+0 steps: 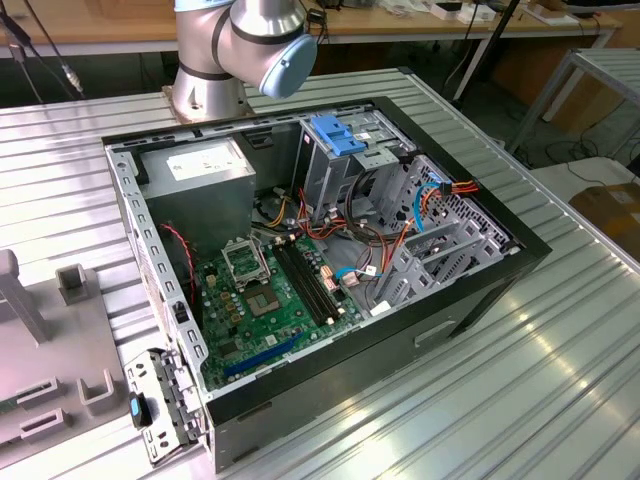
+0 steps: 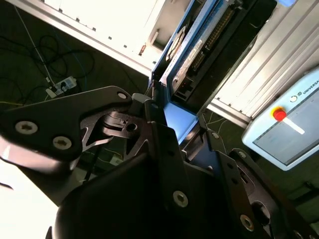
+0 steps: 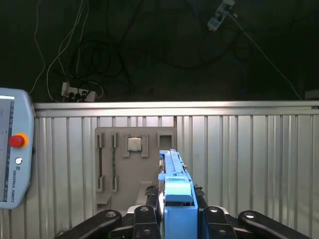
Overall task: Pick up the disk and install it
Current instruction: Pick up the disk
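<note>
The jaws are clamped on the disk [image 3: 175,196], pinching the near end of its bright blue carrier from both sides. In the first wrist view the drive runs edge-on away from them, pointing down toward the counter [image 3: 249,164]. In the second wrist view its dark body and pale label strip slant away between the black linkages, and as far as I can tell nothing touches its far end. So the pick-up looks done, and the step in hand is, by my reading, the carry. The disk hangs over a grey fixture plate [image 3: 134,181] that bears a small square chip [image 3: 133,144], close to a counter edge with floor and cables beyond it. A teach pendant [image 3: 12,149] sits near the plate. In the exterior view the open computer case [image 1: 480,290] stands mid-counter. Its tall grey drive cage [image 1: 345,170], topped by a blue latch [image 1: 338,135], is on the side nearest the arm's base [image 1: 215,85]. Installing likely calls for turning the drive to match the cage's bay, squaring up its rails, and staying clear of the loose cables [image 1: 385,245] beside the cage.
</note>
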